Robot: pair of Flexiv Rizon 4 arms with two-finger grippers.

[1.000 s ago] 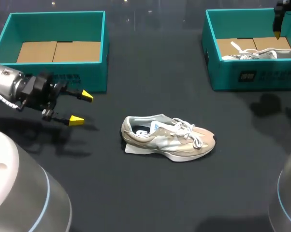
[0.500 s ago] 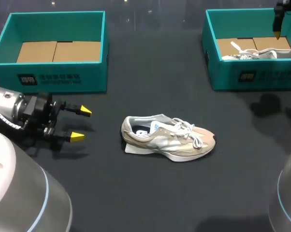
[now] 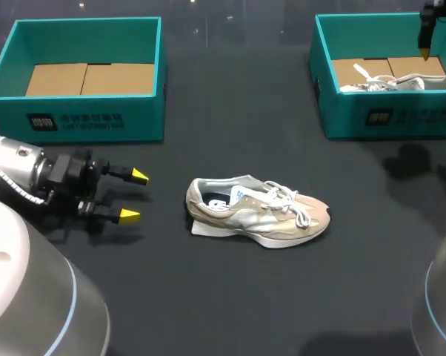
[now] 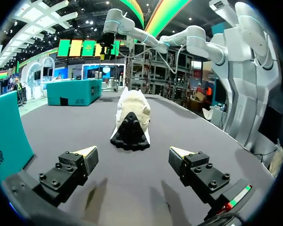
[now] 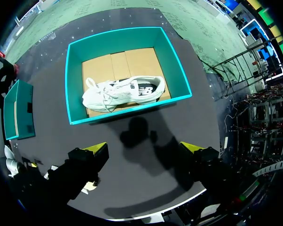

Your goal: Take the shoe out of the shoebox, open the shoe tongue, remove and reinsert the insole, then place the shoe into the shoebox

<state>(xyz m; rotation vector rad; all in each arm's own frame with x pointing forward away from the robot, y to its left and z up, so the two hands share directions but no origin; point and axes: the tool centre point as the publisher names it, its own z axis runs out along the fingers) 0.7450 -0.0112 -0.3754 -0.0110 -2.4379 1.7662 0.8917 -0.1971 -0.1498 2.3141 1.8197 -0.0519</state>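
The beige shoe (image 3: 256,215) lies on its sole in the middle of the dark table (image 3: 230,297), outside of both boxes. Its heel points to our left side and its toe to our right side, and the white laces lie loose over the tongue.

Our left gripper (image 3: 134,196) is low over the table, near the heel of the shoe but apart from it. Its two fingers stand wide and hold nothing. In the left wrist view the shoe (image 4: 129,117) is straight ahead of this gripper, on the line between the two yellow tips, with the black heel turned to it.

Behind the left gripper stands the left shoebox (image 3: 82,119). It is teal, and we see only brown cardboard on its bottom.

Our right gripper (image 5: 145,147) hangs high above the right shoebox (image 5: 127,110), also with the fingers wide and nothing between them. Inside this box a white shoe (image 5: 122,92) lies on its sole on the cardboard.

The beige shoe is well apart from the right gripper and from both shoeboxes.
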